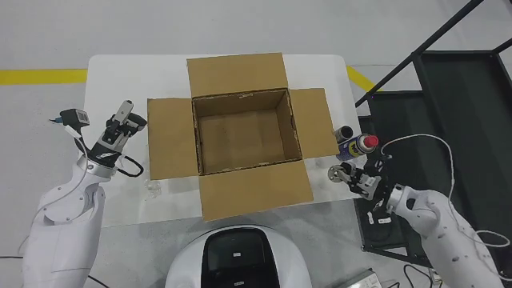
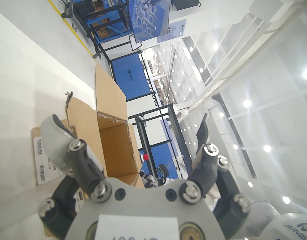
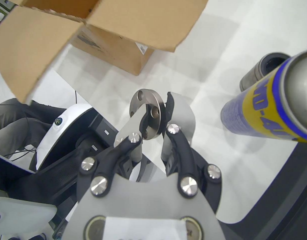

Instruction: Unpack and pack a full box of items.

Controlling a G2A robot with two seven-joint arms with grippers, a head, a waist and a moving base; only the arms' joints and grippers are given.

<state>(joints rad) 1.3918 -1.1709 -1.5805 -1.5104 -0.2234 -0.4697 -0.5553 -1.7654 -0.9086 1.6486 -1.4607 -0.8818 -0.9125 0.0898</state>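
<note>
Four flaps lie spread flat around the open cardboard box (image 1: 240, 102), which sits mid-bench (image 1: 136, 72) in the top view with its brown floor showing. The left end effector (image 1: 128, 116) hangs over the bench just off the box's left flap. The right end effector (image 1: 344, 174) is at the bench's right side, near the right end of the flap closest to the robot. Just beyond it, beside the right flap, a blue-and-yellow spray can (image 1: 366, 142) with a red cap and a short metal cylinder (image 1: 345, 134) stand upright next to each other. A black rack (image 1: 456, 96) stands past the bench's right edge.

From the left wrist, the left end effector (image 2: 128, 126) has its fingers (image 2: 53, 136) spread wide with nothing between them. The box (image 2: 113, 146) is ahead of them on the bench (image 2: 18, 76), a white barcode label (image 2: 41, 161) on its side.

From the right wrist, the right end effector (image 3: 156, 116) is clamped on what looks like a flanged metal disc (image 3: 147, 111) with bolt holes, held on edge above the bench (image 3: 218, 26). The box (image 3: 143, 8) lies beyond, and the spray can (image 3: 268, 101) and the metal cylinder (image 3: 266, 68) stand well apart from the disc.
</note>
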